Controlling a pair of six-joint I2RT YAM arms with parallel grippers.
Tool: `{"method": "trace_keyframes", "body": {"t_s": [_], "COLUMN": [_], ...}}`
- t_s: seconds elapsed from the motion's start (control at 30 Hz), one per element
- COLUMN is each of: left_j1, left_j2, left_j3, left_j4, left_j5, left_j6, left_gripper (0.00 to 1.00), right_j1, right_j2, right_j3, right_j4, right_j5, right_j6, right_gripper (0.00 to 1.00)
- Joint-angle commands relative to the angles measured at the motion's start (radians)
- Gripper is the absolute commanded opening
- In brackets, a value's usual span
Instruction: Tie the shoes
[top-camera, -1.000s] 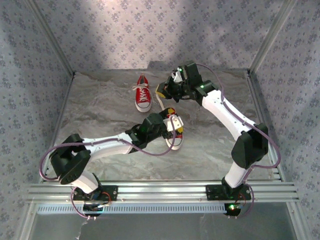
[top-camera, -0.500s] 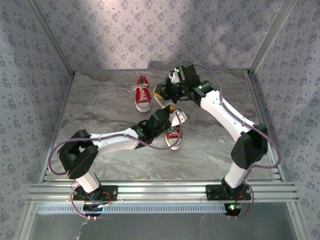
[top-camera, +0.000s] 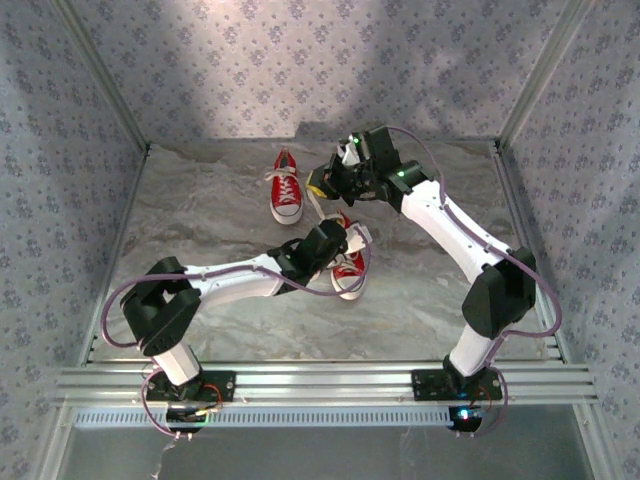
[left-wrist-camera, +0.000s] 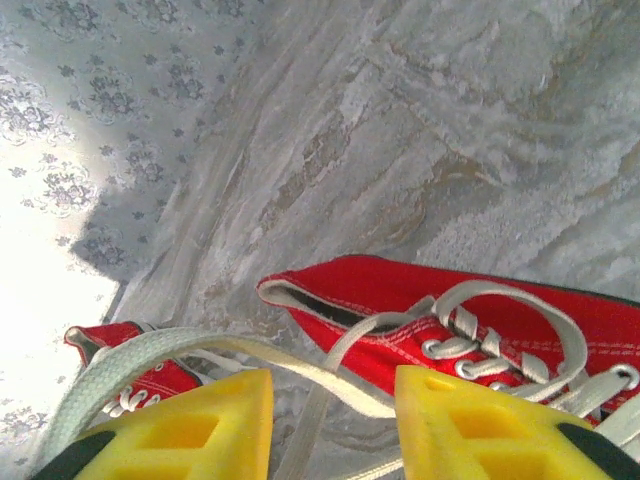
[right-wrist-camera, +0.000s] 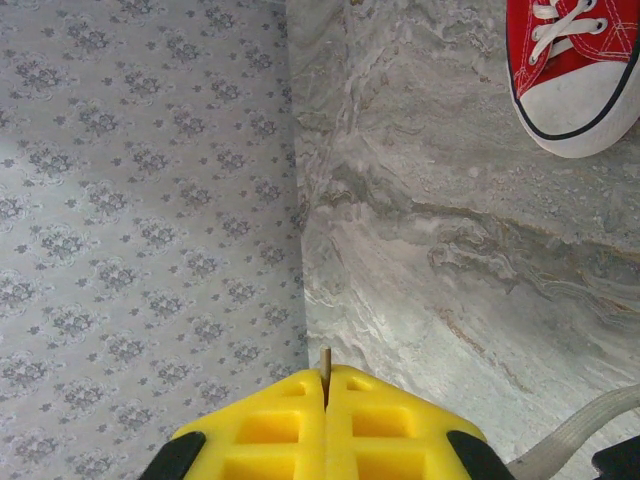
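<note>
1. The near shoe (top-camera: 350, 275) is lying on the surface (top-camera: 200, 220) near its middle. Its long axis is running from the far wall toward my bases, with the white toe cap pointing at the near edge and the heel opening facing away.
2. The far shoe (top-camera: 286, 195) is lying well apart, farther back and to the left. It is pointing the same way, toe toward me.
3. A white lace (left-wrist-camera: 150, 350) is rising slack from the near shoe's eyelets. In my left wrist view it is passing through the gap between my left fingers.
4. My left pincer (top-camera: 345, 240) is hovering directly over the near shoe's heel end, so it is the nearer of the two. Its jaws are standing partly apart around the lace, not pinching it.
5. My right pincer (top-camera: 322, 182) is hanging just beyond that heel, between the two shoes. It is fully closed, and a thin lace tip (right-wrist-camera: 325, 358) is showing between its pads.
6. Judgement: the coming move is turning on the lace lying across the left jaws. Closing there and pulling crosswise to the shoe's long axis is looking like the next need.
</note>
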Motion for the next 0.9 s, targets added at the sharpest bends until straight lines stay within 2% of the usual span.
{"method": "trace_keyframes", "body": {"t_s": [0.0,0.23,0.3,0.37,0.43,0.63,0.87], "left_j1": [-0.007,-0.009,-0.009,-0.006,-0.004,-0.004,-0.007], "left_j2": [0.008,0.004,-0.004,-0.010,-0.008,-0.017,-0.080], "left_j3": [0.026,0.023,0.022,0.020,0.030,0.046,0.008], "left_j4": [-0.059,-0.129,-0.142,-0.147,-0.162,-0.202,-0.244], "left_j5": [-0.024,-0.009,0.002,0.017,0.029,0.090,0.101], "left_j6": [0.008,-0.007,-0.013,-0.021,-0.036,-0.088,-0.161], "left_gripper": [0.36,0.37,0.43,0.54,0.59,0.67,0.72], "right_j1": [0.000,-0.003,-0.005,-0.006,-0.012,-0.034,-0.057], "right_j2": [-0.034,-0.037,-0.039,-0.039,-0.039,-0.034,-0.036], "right_j3": [0.037,0.040,0.040,0.039,0.036,0.026,0.004], "right_j4": [-0.032,-0.040,-0.042,-0.045,-0.046,-0.050,-0.039], "right_j5": [-0.002,0.000,-0.001,0.001,0.002,0.000,-0.002], "right_j6": [-0.024,-0.027,-0.029,-0.032,-0.033,-0.041,-0.045], "right_gripper": [0.00,0.00,0.00,0.00,0.00,0.00,0.00]}}
